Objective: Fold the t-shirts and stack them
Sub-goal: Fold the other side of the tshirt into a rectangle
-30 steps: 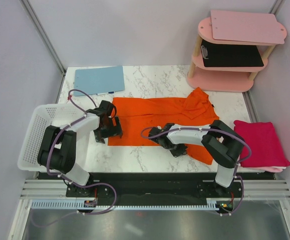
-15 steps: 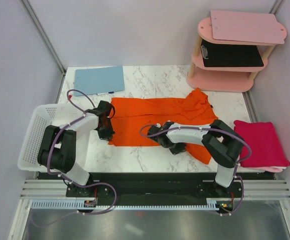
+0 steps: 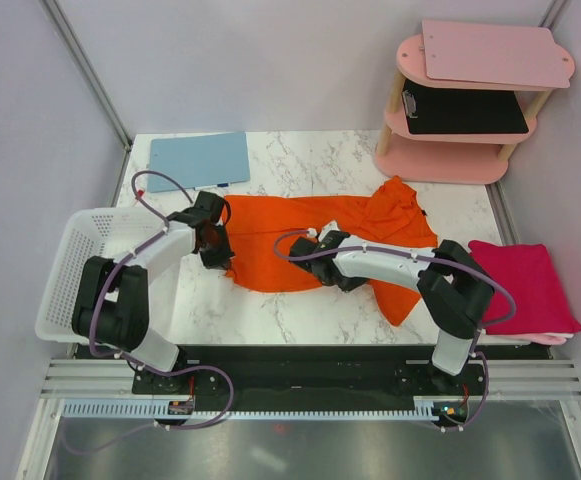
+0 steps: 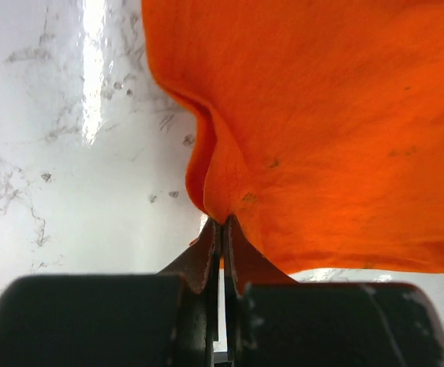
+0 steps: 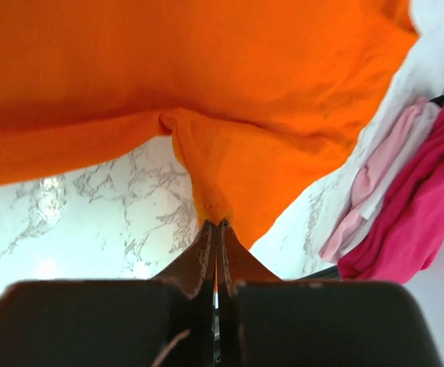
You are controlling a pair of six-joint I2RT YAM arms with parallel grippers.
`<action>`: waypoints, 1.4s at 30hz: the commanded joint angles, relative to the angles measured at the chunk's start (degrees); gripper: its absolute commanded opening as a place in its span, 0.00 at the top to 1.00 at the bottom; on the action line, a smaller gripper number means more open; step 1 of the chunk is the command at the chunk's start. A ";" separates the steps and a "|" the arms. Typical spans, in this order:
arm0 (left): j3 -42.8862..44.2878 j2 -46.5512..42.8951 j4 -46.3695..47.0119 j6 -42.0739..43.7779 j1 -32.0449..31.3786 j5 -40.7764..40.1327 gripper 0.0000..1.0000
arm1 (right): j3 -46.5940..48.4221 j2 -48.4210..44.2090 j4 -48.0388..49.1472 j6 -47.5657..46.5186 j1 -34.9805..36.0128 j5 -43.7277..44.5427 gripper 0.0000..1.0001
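The orange t-shirt (image 3: 300,235) lies spread across the middle of the marble table, its near hem lifted at two places. My left gripper (image 3: 220,252) is shut on the shirt's near left corner; the left wrist view shows the cloth (image 4: 321,115) pinched at the fingertips (image 4: 223,223). My right gripper (image 3: 322,270) is shut on the near hem further right, with the orange cloth (image 5: 222,92) bunched at its tips (image 5: 215,224). A folded magenta-pink t-shirt (image 3: 522,288) rests at the table's right edge, also seen in the right wrist view (image 5: 420,214).
A white basket (image 3: 75,270) stands at the left edge beside the left arm. A light-blue clipboard (image 3: 198,160) lies at the back left. A pink shelf unit (image 3: 460,100) with a black clipboard and a pale pink board stands at the back right.
The left gripper has shut on the shirt's near left corner. Both grippers have moved away from the near edge, drawing the orange shirt's hem up and over with them.
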 commanded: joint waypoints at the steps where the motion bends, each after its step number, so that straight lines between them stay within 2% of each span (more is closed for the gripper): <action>1: 4.70 -0.84 -0.62 0.44 -0.05 0.70 0.98 | 5.86 0.42 -3.43 -0.84 -0.60 7.65 1.00; 9: 8.66 1.18 -2.38 1.22 1.97 0.25 0.98 | 10.17 0.95 -4.58 -5.58 -5.17 14.69 1.00; 17: 12.88 6.09 -2.64 2.37 5.48 2.01 0.98 | 15.01 1.65 -3.44 -14.36 -10.71 20.23 1.00; 27: 19.20 14.36 -2.73 3.07 6.28 3.77 0.98 | 21.07 8.15 3.41 -22.63 -13.87 22.95 1.00; 37: 25.45 19.37 -3.69 3.51 7.59 5.09 0.98 | 27.75 17.12 5.79 -29.67 -15.28 25.50 0.98; 39: 26.77 20.25 -4.66 3.95 8.03 6.05 0.95 | 28.81 18.61 6.14 -30.55 -15.72 25.33 0.97; 40: 27.12 21.04 -4.92 4.04 8.47 6.14 0.86 | 28.98 18.97 6.49 -31.68 -15.81 25.41 0.95; 42: 27.65 21.40 -5.28 4.13 8.91 6.76 0.75 | 29.86 20.02 7.37 -32.57 -16.33 25.33 0.92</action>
